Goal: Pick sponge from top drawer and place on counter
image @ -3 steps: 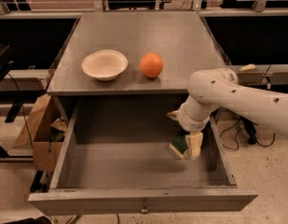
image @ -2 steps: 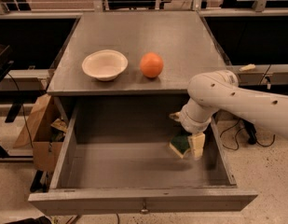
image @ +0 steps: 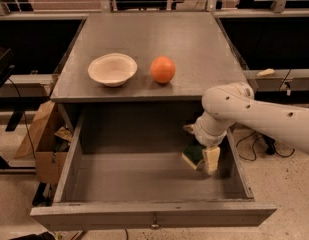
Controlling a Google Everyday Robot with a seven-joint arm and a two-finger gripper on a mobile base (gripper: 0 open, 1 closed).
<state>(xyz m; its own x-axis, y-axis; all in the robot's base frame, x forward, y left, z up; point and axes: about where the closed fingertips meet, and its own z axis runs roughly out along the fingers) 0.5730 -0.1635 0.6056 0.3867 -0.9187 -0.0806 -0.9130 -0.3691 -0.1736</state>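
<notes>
Counter [image: 194,39]: far, bearing white bowl [image: 112,69] and orange ball [image: 162,69]. Top drawer [image: 134,176]: near, pulled open. Gripper [image: 207,160]: low at the drawer's right, against the sponge [image: 193,155]; open. Sponge: judged light, soft and compressible; pinch across its edges. Against earlier: the arm and gripper moved slightly lower.

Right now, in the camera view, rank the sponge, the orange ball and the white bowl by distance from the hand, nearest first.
The hand is down in the right side of the top drawer.
1. Sponge: right beside the hand, in the drawer.
2. Orange ball: up on the counter, near its middle.
3. White bowl: on the counter, left of the ball.
</notes>
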